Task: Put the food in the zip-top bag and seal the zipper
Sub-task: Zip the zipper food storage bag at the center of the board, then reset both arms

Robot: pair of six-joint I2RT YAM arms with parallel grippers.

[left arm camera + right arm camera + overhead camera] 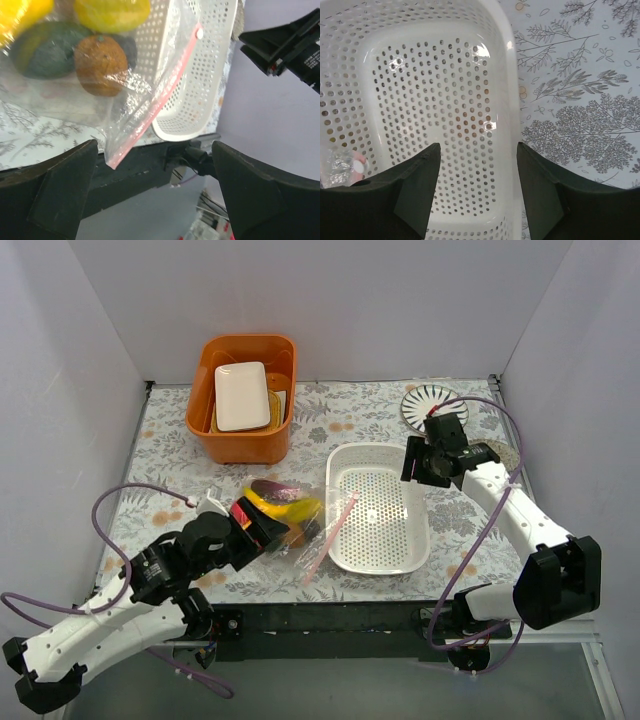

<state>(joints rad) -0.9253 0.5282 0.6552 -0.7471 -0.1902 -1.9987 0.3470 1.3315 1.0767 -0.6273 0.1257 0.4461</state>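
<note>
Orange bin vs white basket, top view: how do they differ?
The orange bin has solid walls; the white basket is perforated all over. The orange bin holds a white plate; the white basket holds only the zipper edge of the zip-top bag, draped over its left rim. Both are open-topped rounded rectangles on the patterned table.

In the left wrist view the food (95, 55) shows only through crinkled plastic. A yellow piece (20, 12) in the upper left corner and a yellow-green piece (112, 12) beside it run off the top edge. The dark green piece (42, 50) is soft and partly behind the brown piece (102, 70). At the upper right of the top view, the right gripper (415, 465) covers part of the striped plate (425, 398) (its fingertips cannot be made out there). In the lower left corner of the right wrist view, a bit of the zip-top bag (340, 167) is blurred and cut off.
</note>
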